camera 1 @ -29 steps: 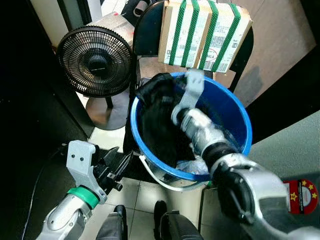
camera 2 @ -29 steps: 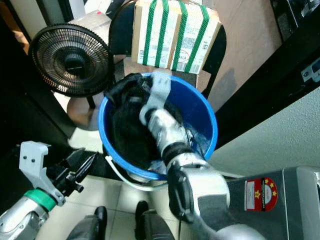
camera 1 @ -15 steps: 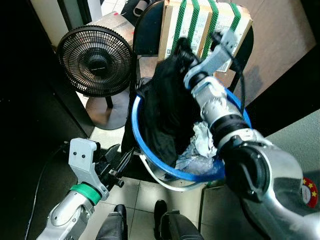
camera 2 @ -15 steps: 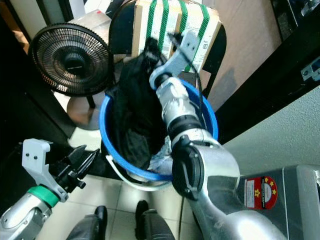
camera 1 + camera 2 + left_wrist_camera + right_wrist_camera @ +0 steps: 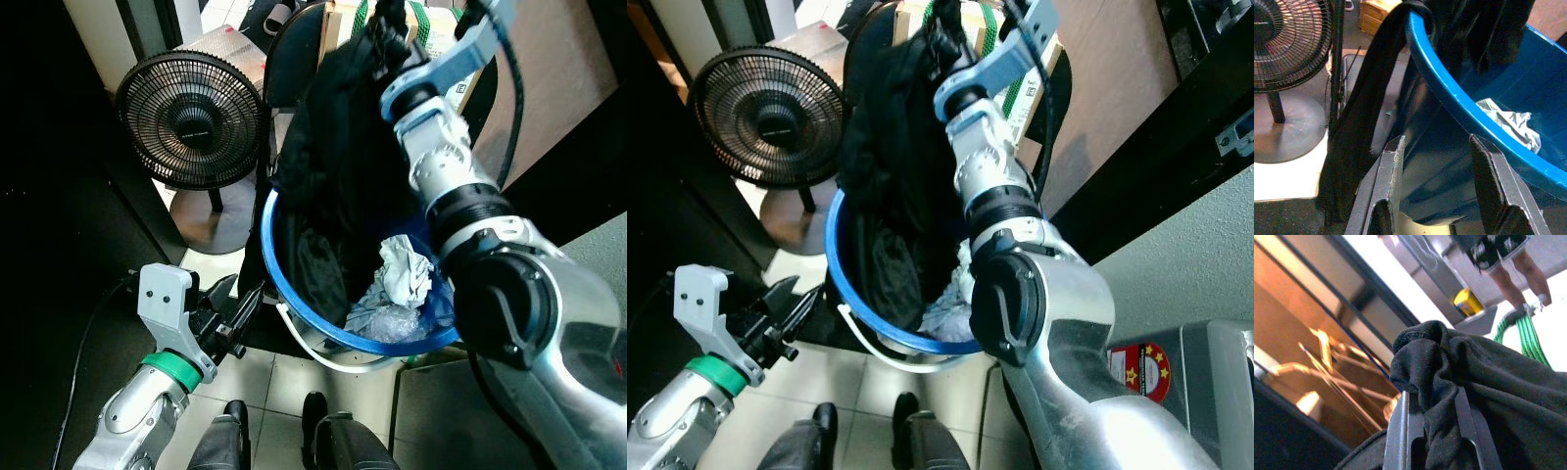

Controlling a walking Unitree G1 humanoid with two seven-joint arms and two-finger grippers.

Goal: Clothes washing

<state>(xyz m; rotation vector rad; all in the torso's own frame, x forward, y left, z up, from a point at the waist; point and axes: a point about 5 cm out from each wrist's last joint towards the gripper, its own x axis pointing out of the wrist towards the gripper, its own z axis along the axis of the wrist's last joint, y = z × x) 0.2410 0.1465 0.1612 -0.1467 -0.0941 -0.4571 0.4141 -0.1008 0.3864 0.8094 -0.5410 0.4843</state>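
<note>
Right claw (image 5: 1431, 406) pinching black garment (image 5: 338, 176), hanging straight down into blue bucket (image 5: 294, 313); left claw (image 5: 1437, 181) spread, idling beside bucket.

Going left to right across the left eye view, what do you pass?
left hand low down → black fan → black garment hanging into the blue bucket → white cloth in the bucket → right arm's elbow.
</note>
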